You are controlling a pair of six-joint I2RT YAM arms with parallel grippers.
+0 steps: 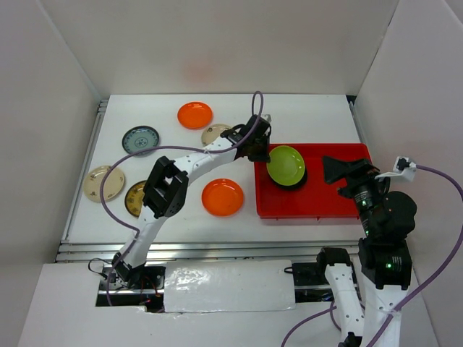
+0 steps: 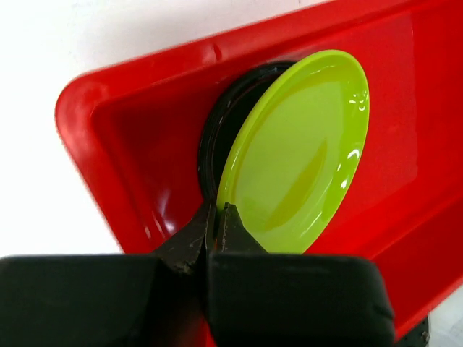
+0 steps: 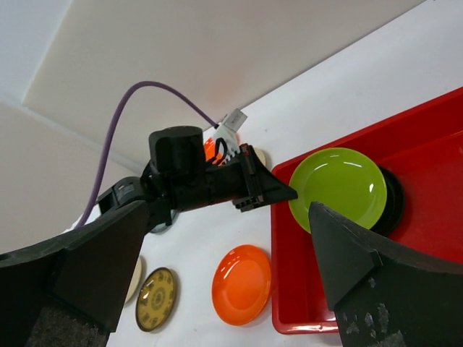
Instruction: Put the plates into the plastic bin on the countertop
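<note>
The top camera sits above and behind my bases, looking down on the countertop (image 1: 304, 116), with my left arm (image 1: 181, 173) at its left. My left wrist camera peers past my left gripper (image 2: 215, 217) from very close, so the lime green plate (image 2: 296, 159) and one corner of the plastic bin (image 2: 94, 123) fill its view. My right wrist camera looks from farther back, between the spread fingers (image 3: 347, 260) of my right gripper (image 1: 331, 170), towards that arm; all three views share the plate and that bin corner.
</note>
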